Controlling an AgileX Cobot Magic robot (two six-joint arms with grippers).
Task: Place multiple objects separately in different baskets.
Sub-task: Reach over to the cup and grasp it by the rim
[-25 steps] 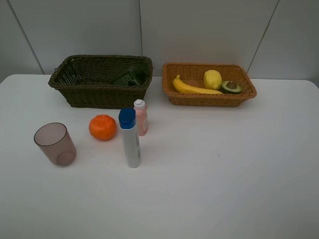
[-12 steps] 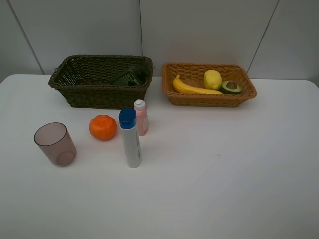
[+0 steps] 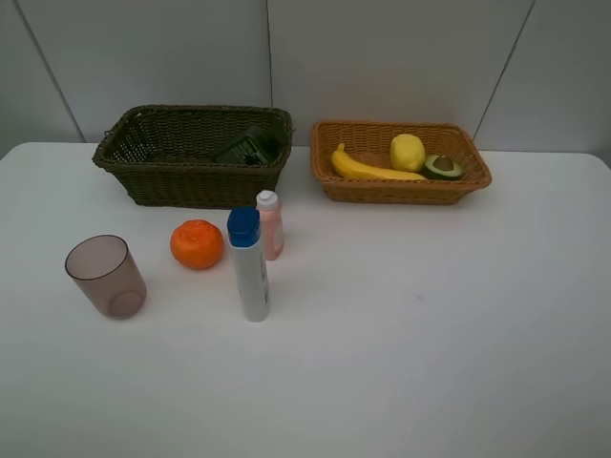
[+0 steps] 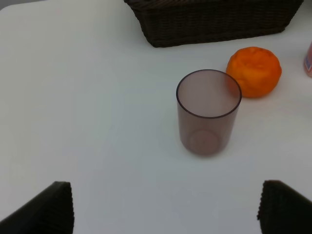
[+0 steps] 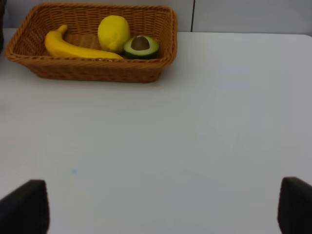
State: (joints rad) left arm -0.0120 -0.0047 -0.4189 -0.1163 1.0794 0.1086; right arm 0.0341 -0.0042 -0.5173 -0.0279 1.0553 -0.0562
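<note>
Both arms hang back off the high camera's picture, so the wrist views tell it: the left gripper (image 4: 165, 208) has its fingers spread wide with nothing between them, and the right gripper (image 5: 158, 207) is just the same, wide apart and empty. On the white table (image 3: 430, 334), the sorting looks about half done. At the far right, the orange-tan basket (image 3: 401, 189) holds the banana (image 3: 372, 169), the lemon (image 3: 408, 152) and the halved avocado (image 3: 443, 166). At the far left, the dark olive basket (image 3: 191, 181) has the dark green bottle (image 3: 250, 147) lying in its right end. Four things sit loose on the left half of the table: the translucent mauve cup (image 3: 106, 276) nearest the left edge, the orange (image 3: 197, 243) to its right and a little farther, then the white blue-capped bottle (image 3: 250, 265) standing upright, with the small pink bottle (image 3: 270, 225) just behind it. Here's the key line-up: the cup stands straight ahead of the left gripper, roughly centred between its fingers, mouth up and long axis vertical, well apart from the fingertips. The left arm is plainly the nearer one; the right arm looks at the fruit basket, far from anything loose. My read is that the cup goes next, taken across its round wall, with the orange close beside it the thing to avoid nudging
</note>
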